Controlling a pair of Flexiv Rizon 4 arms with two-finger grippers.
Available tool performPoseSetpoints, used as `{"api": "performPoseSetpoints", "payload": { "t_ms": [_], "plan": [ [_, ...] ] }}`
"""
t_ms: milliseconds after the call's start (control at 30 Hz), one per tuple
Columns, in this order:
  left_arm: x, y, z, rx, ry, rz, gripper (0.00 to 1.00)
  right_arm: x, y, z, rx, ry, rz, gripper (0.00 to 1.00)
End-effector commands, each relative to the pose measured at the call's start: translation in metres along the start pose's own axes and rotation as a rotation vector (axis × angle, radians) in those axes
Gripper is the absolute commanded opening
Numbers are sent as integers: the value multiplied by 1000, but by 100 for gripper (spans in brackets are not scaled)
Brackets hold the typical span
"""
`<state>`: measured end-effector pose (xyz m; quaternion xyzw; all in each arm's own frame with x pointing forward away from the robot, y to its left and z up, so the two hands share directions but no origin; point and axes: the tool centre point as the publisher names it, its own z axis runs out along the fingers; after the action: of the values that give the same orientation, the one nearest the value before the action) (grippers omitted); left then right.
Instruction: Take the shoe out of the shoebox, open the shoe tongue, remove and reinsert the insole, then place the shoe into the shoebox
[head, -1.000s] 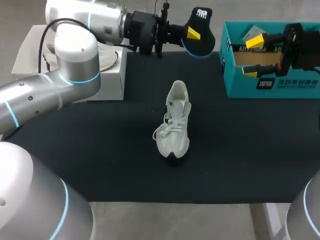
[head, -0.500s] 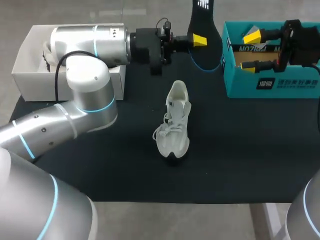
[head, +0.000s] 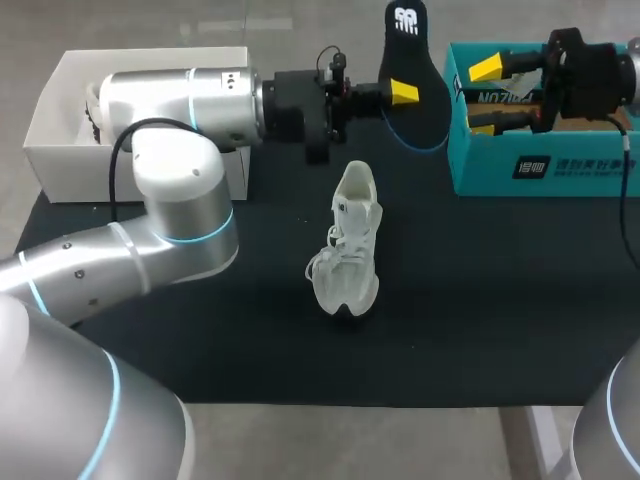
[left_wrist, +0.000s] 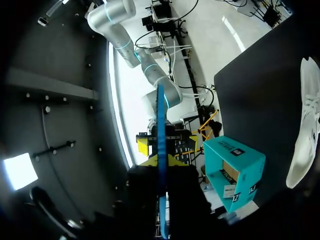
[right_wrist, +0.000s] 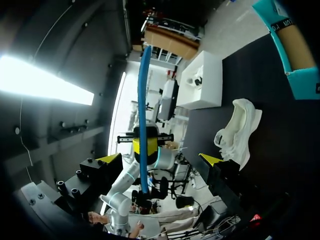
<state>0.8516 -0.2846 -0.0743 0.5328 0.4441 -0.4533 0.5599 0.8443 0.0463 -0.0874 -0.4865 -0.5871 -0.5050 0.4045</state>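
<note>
Insole (head: 416, 60) out and held up, white sneaker (head: 348, 250) lying on the black mat (head: 200, 330)

Your left gripper (head: 401, 92) is pinched on the insole's flat faces, holding it above the mat's far edge. Your right gripper (head: 486, 97) hangs spread and empty over the teal shoebox (head: 560, 170). The insole looks like thin, light, bendy foam with a blue rim, so grip the faces and not the edge. The sneaker's mesh sides look soft.

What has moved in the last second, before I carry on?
The left hand, shut on the insole, rolled its wrist, swinging the insole's logo end up and shifting slightly toward the teal shoebox. The open right hand edged toward the insole above that box. Nothing was released. The shoe stayed put on the mat.
</note>
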Motion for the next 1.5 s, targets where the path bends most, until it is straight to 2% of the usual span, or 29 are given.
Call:
{"api": "performPoseSetpoints", "payload": {
  "t_ms": [33,100,167,367,833,933,1033,1100,1267,1300,1333,1367,1500],
  "plan": [
    [2,4,5,39,14,-10,0,1,6,9,-3,-8,-4,73],
    [4,3,7,45,12,-10,0,2,9,11,-5,-9,-7,65],
    [6,3,9,50,12,-13,0,3,10,14,-7,-9,-11,49],
    [13,5,17,53,11,-17,0,6,12,20,-10,-2,-14,44],
    [15,14,31,47,-1,-11,0,5,11,27,-13,10,-12,34],
    [15,15,33,48,-4,-12,0,4,11,27,-15,13,-8,28],
    [16,16,33,47,-7,-13,0,3,11,28,-14,15,-6,17],
    [16,17,33,46,-9,-13,0,3,11,28,-17,16,-4,0],
    [16,19,34,27,-10,3,0,2,10,29,-21,25,-4,0],
    [16,19,34,27,-11,4,4,2,10,29,-25,28,-7,0],
    [16,20,33,30,-10,6,49,2,10,29,-32,29,-11,0],
    [16,20,32,39,-8,8,100,2,9,29,-44,27,-18,0],
    [15,24,15,77,-3,-11,100,2,10,25,-71,19,-44,0]
  ]
}}
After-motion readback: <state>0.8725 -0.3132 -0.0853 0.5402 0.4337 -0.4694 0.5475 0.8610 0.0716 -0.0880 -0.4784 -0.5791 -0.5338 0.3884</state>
